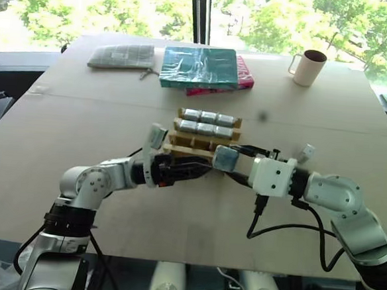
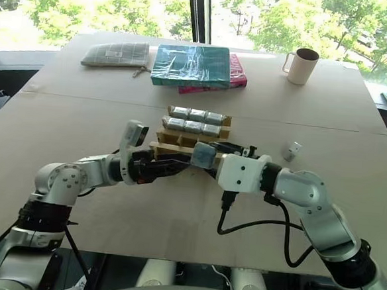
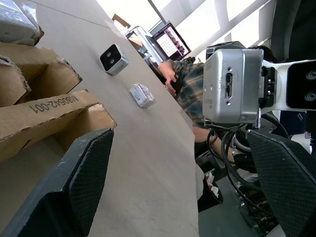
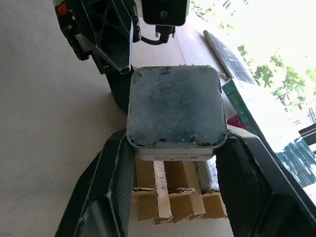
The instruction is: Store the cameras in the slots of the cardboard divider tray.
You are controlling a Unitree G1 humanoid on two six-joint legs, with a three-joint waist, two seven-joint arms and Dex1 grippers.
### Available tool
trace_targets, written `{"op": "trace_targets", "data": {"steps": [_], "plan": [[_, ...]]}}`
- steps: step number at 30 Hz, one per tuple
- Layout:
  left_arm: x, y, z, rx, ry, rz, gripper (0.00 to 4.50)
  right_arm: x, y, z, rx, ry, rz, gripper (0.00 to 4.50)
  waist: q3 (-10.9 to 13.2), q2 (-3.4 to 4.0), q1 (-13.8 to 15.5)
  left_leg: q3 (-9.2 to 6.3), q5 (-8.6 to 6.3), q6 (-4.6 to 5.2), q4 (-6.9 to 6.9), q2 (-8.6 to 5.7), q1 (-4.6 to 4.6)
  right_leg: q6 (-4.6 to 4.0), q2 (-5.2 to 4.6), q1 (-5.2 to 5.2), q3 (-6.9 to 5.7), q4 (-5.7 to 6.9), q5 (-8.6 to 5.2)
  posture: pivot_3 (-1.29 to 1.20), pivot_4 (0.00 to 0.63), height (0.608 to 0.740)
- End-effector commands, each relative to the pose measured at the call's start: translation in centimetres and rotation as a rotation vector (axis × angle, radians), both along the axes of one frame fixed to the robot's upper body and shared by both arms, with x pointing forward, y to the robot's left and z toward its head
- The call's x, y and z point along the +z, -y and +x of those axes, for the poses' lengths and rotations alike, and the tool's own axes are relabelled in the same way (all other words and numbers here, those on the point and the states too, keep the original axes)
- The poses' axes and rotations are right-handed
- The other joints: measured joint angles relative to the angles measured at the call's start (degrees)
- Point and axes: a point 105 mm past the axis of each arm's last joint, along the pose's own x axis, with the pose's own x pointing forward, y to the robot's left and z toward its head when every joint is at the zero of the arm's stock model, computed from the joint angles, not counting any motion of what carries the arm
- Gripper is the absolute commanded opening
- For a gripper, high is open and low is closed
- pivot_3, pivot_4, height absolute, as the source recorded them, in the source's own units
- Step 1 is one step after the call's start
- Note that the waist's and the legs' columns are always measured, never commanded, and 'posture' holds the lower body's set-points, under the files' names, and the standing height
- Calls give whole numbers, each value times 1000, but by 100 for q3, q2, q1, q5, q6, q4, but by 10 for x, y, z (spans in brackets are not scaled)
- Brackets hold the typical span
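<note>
The cardboard divider tray (image 1: 180, 144) lies mid-table, its two far rows each filled with three silver-grey cameras (image 1: 209, 117). My right gripper (image 1: 227, 159) is shut on another camera (image 4: 175, 106), held just above the tray's near edge. From the left, my left gripper (image 1: 205, 169) points level toward that camera, open, its fingers (image 3: 84, 182) spread wide with nothing between them. The held camera (image 3: 232, 86) sits just ahead of them. Two loose cameras (image 3: 114, 59) (image 3: 142, 95) lie on the table to the right of the tray, one of them (image 1: 306, 153) beyond my right forearm.
A teal plastic-wrapped book (image 1: 199, 67) on a pink one, a grey pouch (image 1: 122, 56) and a beige mug (image 1: 308, 67) stand along the far side. A person in a plaid shirt (image 3: 182, 89) sits past the table's right edge.
</note>
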Motion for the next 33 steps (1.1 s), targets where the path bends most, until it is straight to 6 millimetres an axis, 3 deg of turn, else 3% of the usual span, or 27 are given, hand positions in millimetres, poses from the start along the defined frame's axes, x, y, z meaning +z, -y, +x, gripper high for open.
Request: {"op": "trace_targets", "data": {"steps": [1, 17, 20, 23, 27, 29, 33], "plan": [[8, 6, -3, -34, 31, -16, 4500, 5, -1, 1, 20, 51, -22, 1832, 0, 0, -2, 1, 0, 0, 0, 0, 0, 0, 0, 0, 0, 0, 0, 0, 150, 740], [11, 13, -1, -35, 31, -15, 4500, 0, -10, 0, 89, 82, -59, 1832, 0, 0, -4, 0, 0, 0, 1, 0, 1, 1, 1, 0, 1, 3, 0, 0, 150, 740], [28, 24, 4, -46, 46, -20, 4500, 0, -12, 0, 97, 83, -55, 1832, 1, -1, 25, -3, 0, 0, 3, 0, -1, 1, 1, 1, -1, 3, 0, 0, 150, 740], [35, 33, 8, -51, 44, -24, 3814, 0, -14, 0, 103, 81, -51, 1832, 1, -1, 34, -6, 0, 0, 8, -1, -3, 2, 1, 3, -4, 3, 0, 0, 150, 740], [42, 45, 11, -55, 46, -26, 1844, -1, -14, 1, 101, 75, -43, 1832, 1, -1, -5, -6, 0, 0, 7, -2, -2, 1, 2, 3, -1, 4, 1, 0, 150, 740], [47, 49, 10, -61, 52, -25, 1170, -1, -13, 2, 92, 77, -38, 1832, 3, -2, -16, -7, 1, 0, 7, -2, -3, 1, 3, 1, -1, 8, 1, 0, 150, 740], [51, 54, 6, -67, 57, -10, 1079, 0, -9, 5, 65, 89, -34, 1832, 3, -1, -10, -9, 1, -1, 8, -2, 1, 2, 3, 4, -1, 12, 0, 0, 150, 740]]}}
